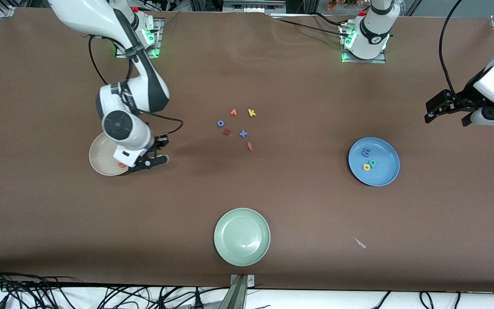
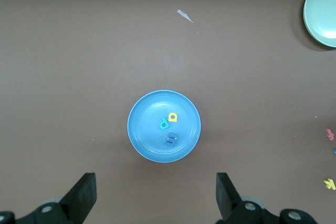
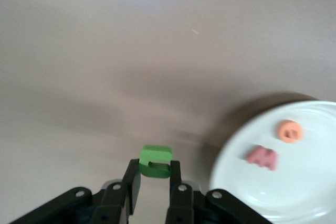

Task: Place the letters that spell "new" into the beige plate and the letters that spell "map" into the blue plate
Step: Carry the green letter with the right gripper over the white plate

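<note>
R gripper (image 3: pixel 154 174) clamped on green "n" (image 3: pixel 155 161), up beside beige plate (image 1: pixel 101 161), by rim toward table centre. Orange "e" (image 3: pixel 290 131), pinkish "w" (image 3: pixel 262 157) already in plate. Blue plate (image 1: pixel 384 171): blue "m" (image 2: pixel 170 139), yellow "a" (image 2: pixel 172 117), teal "p" (image 2: pixel 164 124) inside. L gripper (image 2: pixel 153 195) jaws apart, waits high. Foam n: light, soft, prob. squashy; pinch flat sides, gently. Front view: n hidden by R wrist, plate partly covered.

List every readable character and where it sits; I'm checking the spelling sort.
"k": yellow letter, on the table.
"o": blue letter, on the table.
"p": teal letter, in the blue plate.
"w", seen upside down: pinkish letter, in the beige plate.
Green letter in the right gripper: "n".
</note>
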`<state>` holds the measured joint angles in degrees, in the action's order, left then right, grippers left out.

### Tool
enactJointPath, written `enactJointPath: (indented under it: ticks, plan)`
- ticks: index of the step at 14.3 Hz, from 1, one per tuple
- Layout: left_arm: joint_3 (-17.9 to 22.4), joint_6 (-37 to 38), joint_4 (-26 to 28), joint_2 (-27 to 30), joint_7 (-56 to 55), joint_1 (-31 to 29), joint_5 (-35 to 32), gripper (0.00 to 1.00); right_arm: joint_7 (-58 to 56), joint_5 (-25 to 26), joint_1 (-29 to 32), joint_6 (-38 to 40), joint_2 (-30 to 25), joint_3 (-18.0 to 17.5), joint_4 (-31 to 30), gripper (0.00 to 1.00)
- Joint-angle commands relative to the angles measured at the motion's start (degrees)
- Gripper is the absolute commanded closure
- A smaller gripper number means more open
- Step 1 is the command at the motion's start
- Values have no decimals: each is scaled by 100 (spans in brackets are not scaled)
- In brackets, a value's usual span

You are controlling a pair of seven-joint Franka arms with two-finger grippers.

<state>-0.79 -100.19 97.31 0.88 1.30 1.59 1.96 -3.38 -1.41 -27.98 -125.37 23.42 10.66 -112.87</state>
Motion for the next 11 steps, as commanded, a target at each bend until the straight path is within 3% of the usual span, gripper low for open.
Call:
enactJointPath:
  ticks: [1, 6, 7, 8, 9, 10, 11]
  plan:
    - [-421, -27, 113, 123, 99, -343, -125, 0, -845, -70, -23, -287, -461, 382, -779, 84]
    - [-369, 149, 87, 131, 125, -300, -117, 0, -1867, -61, -23, -278, -278, 1121, -895, 84]
    - [-360, 149, 95, 149, 117, -291, -125, 0, -1920, -61, -6, -278, -233, 1183, -877, 83]
    - [-360, 149, 104, 167, 125, -274, -125, 0, -1921, -61, 12, -252, -207, 1201, -860, 75]
    - [-212, 149, 130, 201, 125, -134, -125, 0, -1894, -70, 12, -225, -215, 1201, -851, 22]
    - [-54, 167, 148, 228, 143, -20, -134, 0, -1885, -61, 12, -164, -259, 1201, -798, 0]
    - [-53, 280, 131, 220, 152, -36, -125, 0, -1824, -61, -5, 28, -276, 1201, -633, 0]
